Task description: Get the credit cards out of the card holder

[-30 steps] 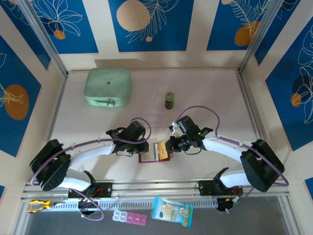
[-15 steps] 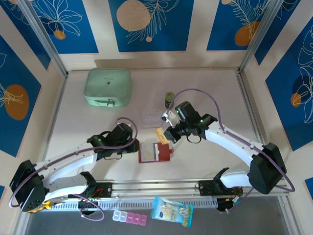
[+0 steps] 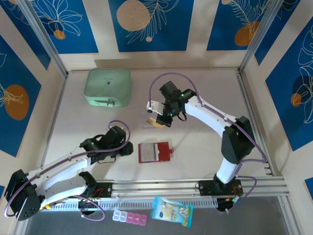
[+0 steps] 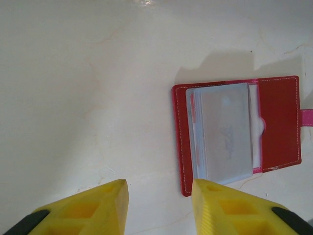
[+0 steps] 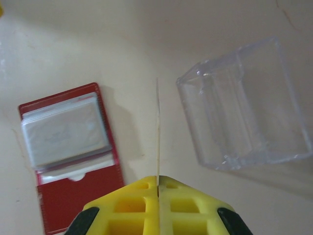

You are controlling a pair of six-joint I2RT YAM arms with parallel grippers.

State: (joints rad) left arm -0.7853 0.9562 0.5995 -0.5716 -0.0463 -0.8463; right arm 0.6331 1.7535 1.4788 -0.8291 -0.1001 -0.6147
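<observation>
The dark-red card holder (image 3: 155,152) lies open and flat on the table, its clear sleeves (image 4: 225,132) facing up with pale cards inside. My left gripper (image 4: 160,193) is open just left of the holder's near corner, with nothing between its yellow fingers. My right gripper (image 5: 157,182) is shut on a thin tan-orange credit card (image 5: 157,127), seen edge-on. It holds the card above the table, between the holder (image 5: 68,147) and a clear plastic tray (image 5: 244,107). In the top view the right gripper (image 3: 160,119) is well behind the holder.
A mint-green zip case (image 3: 108,87) sits at the back left. A pill organiser (image 3: 129,218) and a blue packet (image 3: 171,211) lie on the front ledge below the rail. The right arm (image 3: 210,115) arches across the right half of the table.
The right gripper pulled the card away from the holder and carried it back toward the clear tray. The left gripper opened and drew back to the left of the holder.
</observation>
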